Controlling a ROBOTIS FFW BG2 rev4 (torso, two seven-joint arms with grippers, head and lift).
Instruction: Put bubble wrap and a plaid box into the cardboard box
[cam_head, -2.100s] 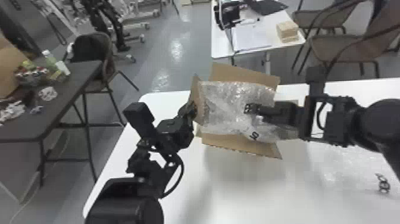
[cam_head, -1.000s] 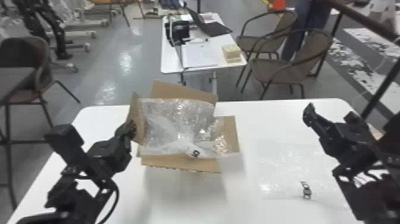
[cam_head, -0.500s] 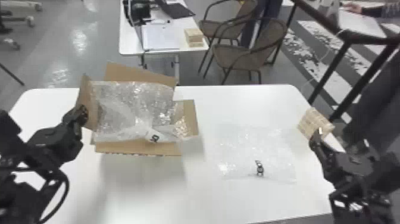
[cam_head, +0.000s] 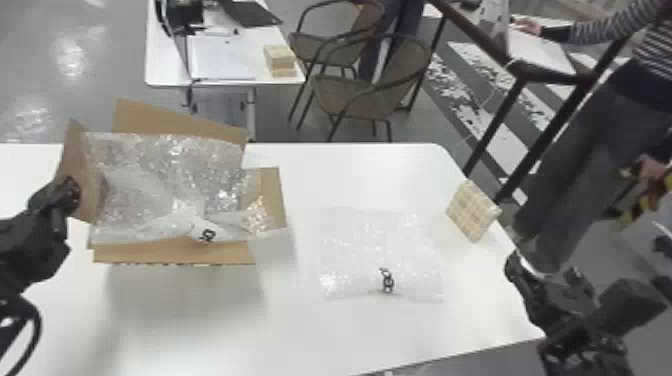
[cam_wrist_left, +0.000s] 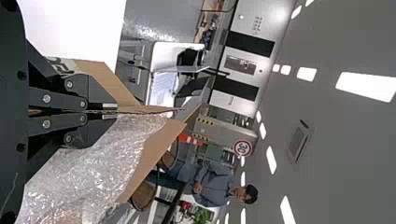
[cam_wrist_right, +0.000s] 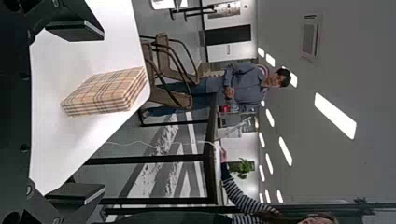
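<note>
Clamped together on the left-hand cardboard flap (cam_head: 80, 150), my left gripper (cam_head: 70, 192) holds the open cardboard box (cam_head: 175, 254) by its side, most likely to steady it against sliding while the other arm loads it. Crinkled bubble wrap (cam_head: 165, 185) fills the box's mouth and spills toward the far-side and right-hand flaps, perhaps meant as padding, though it may need pressing down before anything rests level on it. A second bubble wrap sheet (cam_head: 380, 250) lies flat on the white counter (cam_head: 350, 175), between the carton and the plaid box (cam_head: 472, 211), which sits at the counter's right edge. My right gripper (cam_head: 544, 270), fingers wide apart and empty, is near the plaid box without touching it, the gap seemingly wide enough to straddle it. The next move looks to be a straight, careful approach, since a nudge outward could tip the box off the edge
</note>
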